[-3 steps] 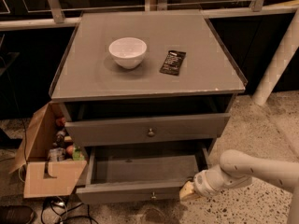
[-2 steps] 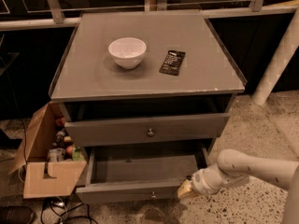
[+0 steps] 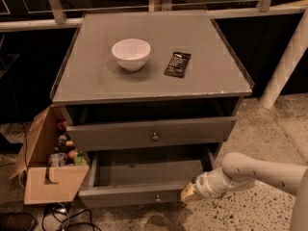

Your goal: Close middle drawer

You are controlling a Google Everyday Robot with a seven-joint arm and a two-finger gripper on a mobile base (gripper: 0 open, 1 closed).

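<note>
Pincer (image 3: 188, 192), open or closed I cannot tell, sits at the right front corner of the pulled-out middle drawer (image 3: 144, 173), lower centre of frame; I should push straight inward, evenly.

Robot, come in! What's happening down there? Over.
Gripper at front right corner of middle drawer. Drawer pulled out, not yet closed. Nothing seen in its way.

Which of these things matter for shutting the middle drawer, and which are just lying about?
For the job:
middle drawer, pulled out
its knob
claw, at that drawer's front right corner

Lying about:
white bowl and dark packet on the cabinet top
upper drawer
cardboard box on the floor, left
</note>
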